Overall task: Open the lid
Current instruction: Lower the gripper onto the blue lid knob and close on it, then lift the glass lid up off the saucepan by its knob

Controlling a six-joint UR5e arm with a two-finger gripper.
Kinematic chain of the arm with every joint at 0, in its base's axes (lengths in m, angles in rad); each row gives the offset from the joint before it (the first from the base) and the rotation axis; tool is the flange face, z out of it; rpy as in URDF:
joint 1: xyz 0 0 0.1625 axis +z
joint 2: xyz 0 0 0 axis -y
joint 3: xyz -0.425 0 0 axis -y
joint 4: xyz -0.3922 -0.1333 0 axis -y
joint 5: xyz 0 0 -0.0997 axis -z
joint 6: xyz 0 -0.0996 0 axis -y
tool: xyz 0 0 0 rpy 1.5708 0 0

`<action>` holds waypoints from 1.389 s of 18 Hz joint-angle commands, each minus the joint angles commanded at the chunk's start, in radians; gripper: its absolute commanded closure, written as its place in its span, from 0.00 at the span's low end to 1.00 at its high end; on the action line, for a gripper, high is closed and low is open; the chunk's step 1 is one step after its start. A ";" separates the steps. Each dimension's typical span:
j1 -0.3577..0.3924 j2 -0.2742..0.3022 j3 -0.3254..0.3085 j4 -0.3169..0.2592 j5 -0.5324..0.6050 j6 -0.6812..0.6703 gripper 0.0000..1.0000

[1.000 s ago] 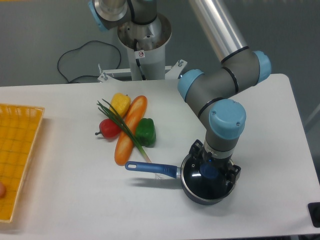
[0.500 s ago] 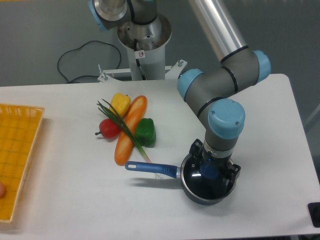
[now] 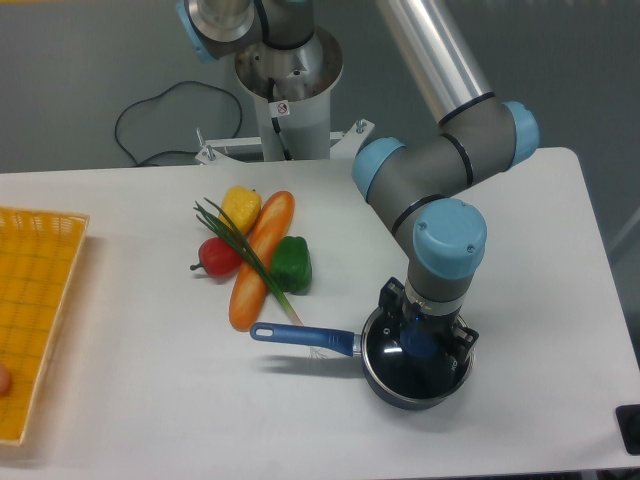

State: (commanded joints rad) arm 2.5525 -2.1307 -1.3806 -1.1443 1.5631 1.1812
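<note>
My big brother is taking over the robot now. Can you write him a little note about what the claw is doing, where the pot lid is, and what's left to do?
Gripper: down over the lid's blue knob, fingers either side of it; whether it is clamped cannot be told from this view.
Lid: on the saucepan, which sits near the front of the table, its handle pointing left.
Done: gripper brought to the knob.
Left: confirm the grip, lift the lid off and set it down.
Nearby: toy vegetables left of the arm, yellow basket at the table's left edge.
</note>
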 joint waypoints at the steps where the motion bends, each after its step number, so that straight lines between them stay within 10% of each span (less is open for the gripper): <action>1: 0.000 0.000 0.000 0.000 0.000 0.000 0.25; 13: 0.000 0.006 -0.005 0.000 0.000 0.000 0.48; 25: 0.008 0.052 -0.029 -0.014 -0.002 0.003 0.48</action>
State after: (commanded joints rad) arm 2.5602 -2.0786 -1.4097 -1.1581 1.5616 1.1842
